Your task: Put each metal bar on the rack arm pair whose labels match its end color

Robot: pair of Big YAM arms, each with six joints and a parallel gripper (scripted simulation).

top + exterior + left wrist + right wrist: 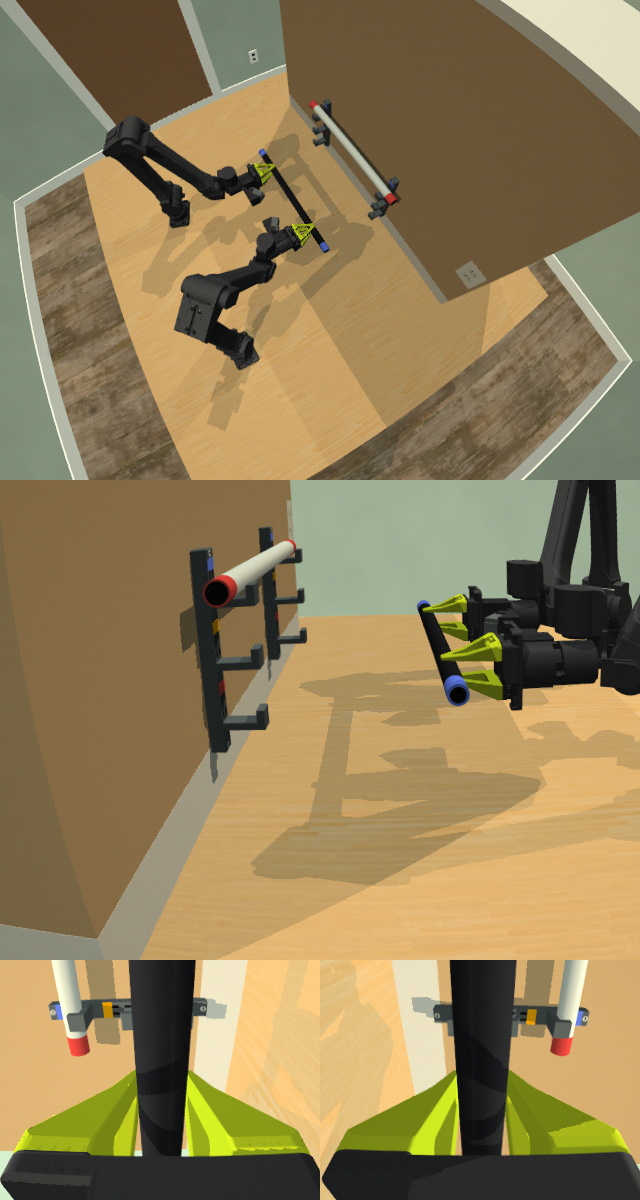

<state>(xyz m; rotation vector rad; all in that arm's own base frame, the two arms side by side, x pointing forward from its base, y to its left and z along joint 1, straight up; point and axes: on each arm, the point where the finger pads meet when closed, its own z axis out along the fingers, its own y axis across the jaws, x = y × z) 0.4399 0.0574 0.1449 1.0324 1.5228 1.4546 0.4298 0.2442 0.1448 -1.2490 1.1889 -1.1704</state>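
A black bar with blue ends (pixel 292 196) (pixel 434 635) (pixel 162 1010) (pixel 482 1010) is held in the air, away from the wall. My left gripper (pixel 272 169) (pixel 452 667) (pixel 161 1080) is shut on it near its left end, and my right gripper (pixel 311 227) (pixel 433 619) (pixel 482 1080) near its right end. A white bar with red ends (pixel 354 152) (pixel 258 565) (pixel 66 990) (pixel 574 990) lies on the rack's top arms, under blue labels (pixel 210 563). The middle labels (pixel 216 627) are orange and the bottom ones (pixel 221 687) red. The middle and bottom arms hold no bar.
The rack's two uprights (pixel 202 635) (pixel 327 135) stand on the brown wall (pixel 439 129) (pixel 113 686). Each rack arm ends in a raised lip. The wooden table top (pixel 361 335) (pixel 361 919) lies below the held bar, with open air between that bar and the rack.
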